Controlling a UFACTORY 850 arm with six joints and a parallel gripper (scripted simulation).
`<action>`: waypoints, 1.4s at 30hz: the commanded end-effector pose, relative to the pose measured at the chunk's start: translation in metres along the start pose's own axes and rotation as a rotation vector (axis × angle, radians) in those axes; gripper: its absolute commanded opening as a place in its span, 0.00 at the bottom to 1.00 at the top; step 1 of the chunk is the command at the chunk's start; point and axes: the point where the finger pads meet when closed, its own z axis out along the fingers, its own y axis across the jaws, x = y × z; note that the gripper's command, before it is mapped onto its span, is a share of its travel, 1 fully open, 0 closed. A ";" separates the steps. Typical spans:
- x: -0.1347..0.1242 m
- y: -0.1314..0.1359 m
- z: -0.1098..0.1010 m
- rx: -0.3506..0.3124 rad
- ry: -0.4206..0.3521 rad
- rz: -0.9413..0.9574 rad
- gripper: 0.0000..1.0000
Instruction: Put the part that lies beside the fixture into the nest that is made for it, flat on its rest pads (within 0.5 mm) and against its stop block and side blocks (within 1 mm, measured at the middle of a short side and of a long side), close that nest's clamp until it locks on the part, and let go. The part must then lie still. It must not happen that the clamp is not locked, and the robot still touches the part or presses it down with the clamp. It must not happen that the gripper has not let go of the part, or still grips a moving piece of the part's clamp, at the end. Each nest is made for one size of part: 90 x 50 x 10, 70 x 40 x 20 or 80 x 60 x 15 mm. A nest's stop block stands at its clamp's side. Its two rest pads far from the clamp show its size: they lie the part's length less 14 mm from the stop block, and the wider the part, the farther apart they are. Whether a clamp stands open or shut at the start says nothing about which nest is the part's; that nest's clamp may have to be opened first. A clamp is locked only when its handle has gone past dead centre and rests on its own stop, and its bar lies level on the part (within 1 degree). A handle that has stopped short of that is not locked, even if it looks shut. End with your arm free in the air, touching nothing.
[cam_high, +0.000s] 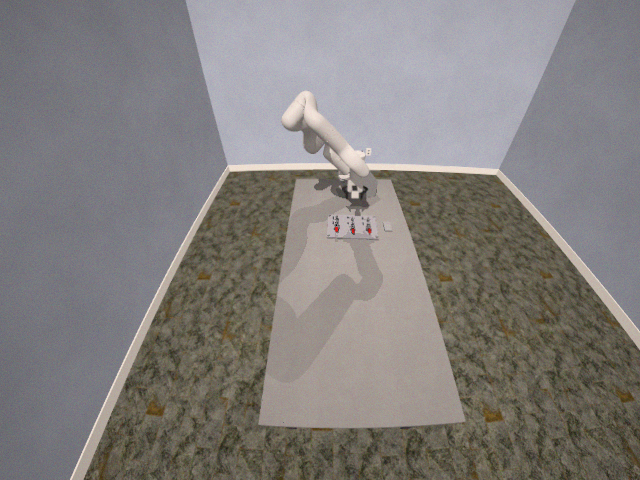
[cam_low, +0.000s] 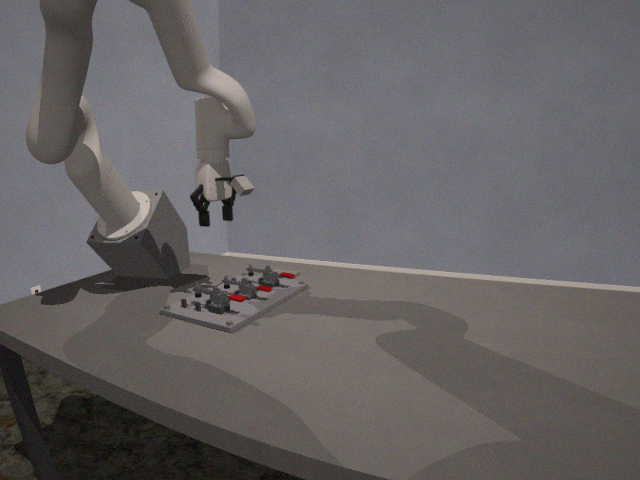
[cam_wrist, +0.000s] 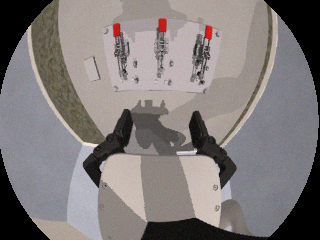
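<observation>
The part (cam_high: 387, 226) (cam_wrist: 92, 68) is a pale flat block lying beside the fixture plate (cam_high: 344, 233) (cam_low: 248, 311) (cam_wrist: 143, 45); I cannot make it out in the exterior view. The plate carries three nests with grey clamps and red handles. No part shows in them. The left handle (cam_wrist: 116, 30), middle handle (cam_wrist: 162, 25) and right handle (cam_wrist: 208, 32) in the wrist view point away from the robot base and look low. Whether any clamp is locked is too small to tell. My gripper (cam_high: 355, 196) (cam_low: 216, 219) (cam_wrist: 161, 117) is open and empty, high above the table on the base side of the fixture.
The fixture stands on a long grey table (cam_high: 356, 335) (cam_low: 330, 372). The robot base (cam_low: 149, 242) stands at the table's back end. Small posts and clamp bodies rise from the plate. Arm shadows cross the table. The part lies between the plate and a long table edge.
</observation>
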 end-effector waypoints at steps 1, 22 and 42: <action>0.001 0.000 0.000 0.001 0.001 0.000 1.00; 0.001 0.000 0.000 0.001 0.001 0.000 0.47; 0.001 0.000 0.000 0.001 0.001 0.000 0.47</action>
